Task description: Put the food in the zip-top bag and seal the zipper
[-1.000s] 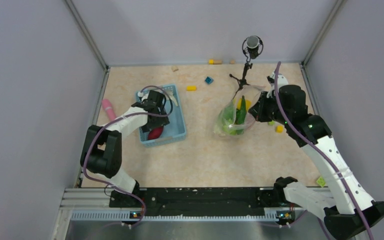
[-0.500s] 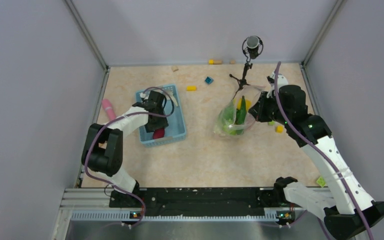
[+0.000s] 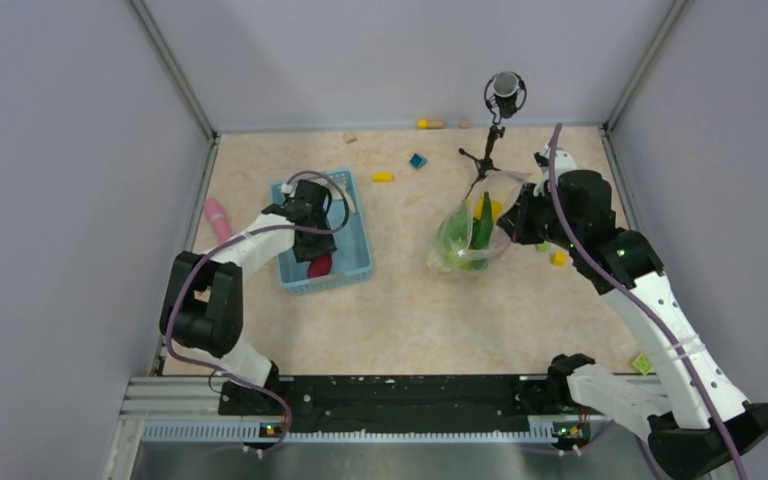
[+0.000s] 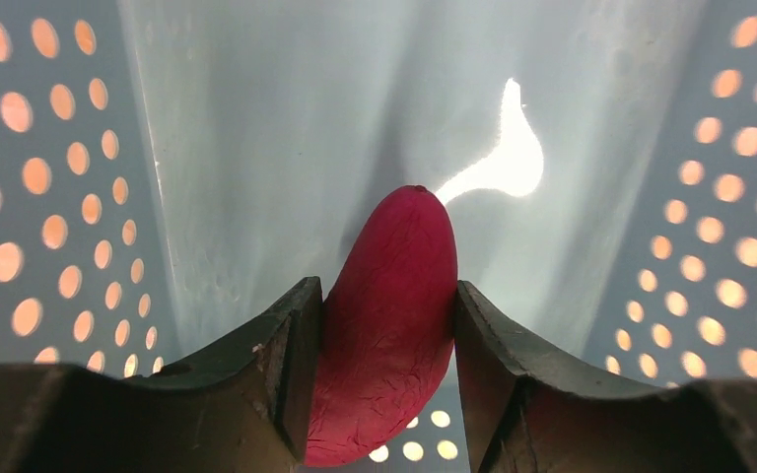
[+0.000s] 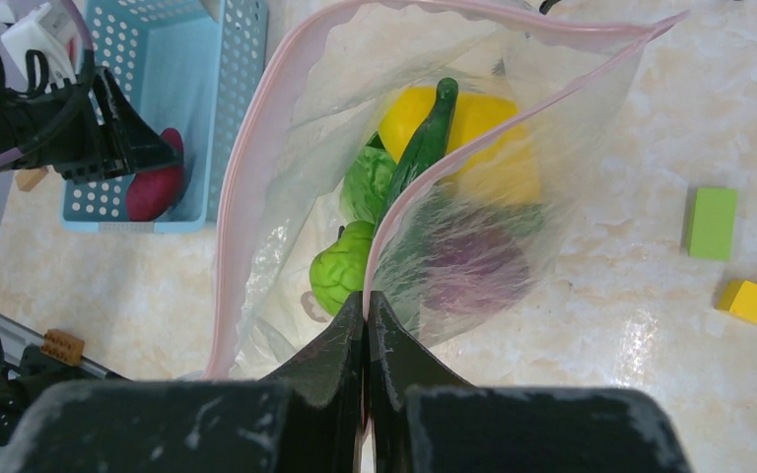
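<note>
**L arm.** The left gripper (image 3: pixel 316 250) reaches down into the light blue perforated plastic basket (image 3: pixel 357 235), which sits near the left edge of the beige marble-pattern table (image 3: pixel 410 320). Jaws are clamped on the smooth red-purple toy food piece (image 4: pixel 390 315), w/ both inner finger faces touching its flanks. The piece points away from the wrist, its tip over the basket floor, at the basket's near end.

**R arm.** The right gripper (image 5: pixel 366 301) is on the right half of the table, toward the far edge. Jaws are pinched together on the mouth edge of the large clear crinkly zip-top bag (image 5: pixel 582 118), directly on the thin pink zipper strip (image 5: pixel 256 148). The bag mouth gapes open; the zipper is not sealed.

**Bag contents.**
- yellow citrus (image 5: pixel 478 118)
- dark green cucumber (image 5: pixel 422 138), lying across the citrus
- leafy green lettuce (image 5: pixel 365 187)
- bumpy lime-green piece (image 5: pixel 340 268)
- dark purple piece (image 5: pixel 473 261), seen through the bag wall

**Loose items.** A green block (image 5: pixel 712 222) and a yellow block (image 5: pixel 749 301) lie on the table beside the bag, apart from it.
</note>
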You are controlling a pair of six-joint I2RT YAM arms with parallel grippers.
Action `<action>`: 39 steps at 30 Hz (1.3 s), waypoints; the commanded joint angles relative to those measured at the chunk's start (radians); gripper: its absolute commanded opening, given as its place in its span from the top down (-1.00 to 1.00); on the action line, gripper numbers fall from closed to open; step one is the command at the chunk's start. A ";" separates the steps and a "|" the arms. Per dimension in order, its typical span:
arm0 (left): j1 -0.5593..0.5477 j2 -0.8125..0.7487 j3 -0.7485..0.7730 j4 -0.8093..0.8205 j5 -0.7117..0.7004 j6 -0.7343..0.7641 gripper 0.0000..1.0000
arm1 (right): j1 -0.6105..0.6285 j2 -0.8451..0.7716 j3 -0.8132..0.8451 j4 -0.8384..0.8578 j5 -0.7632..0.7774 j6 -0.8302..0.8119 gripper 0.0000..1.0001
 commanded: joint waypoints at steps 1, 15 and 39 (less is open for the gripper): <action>-0.002 -0.131 0.069 0.040 0.033 0.023 1.00 | -0.009 -0.013 0.040 0.020 0.008 -0.009 1.00; -0.060 -0.349 0.135 0.441 0.642 0.154 1.00 | -0.010 0.020 0.163 0.024 -0.169 -0.007 1.00; -0.308 -0.277 0.264 0.738 0.556 0.089 1.00 | -0.008 0.170 0.184 0.143 -0.467 -0.011 1.00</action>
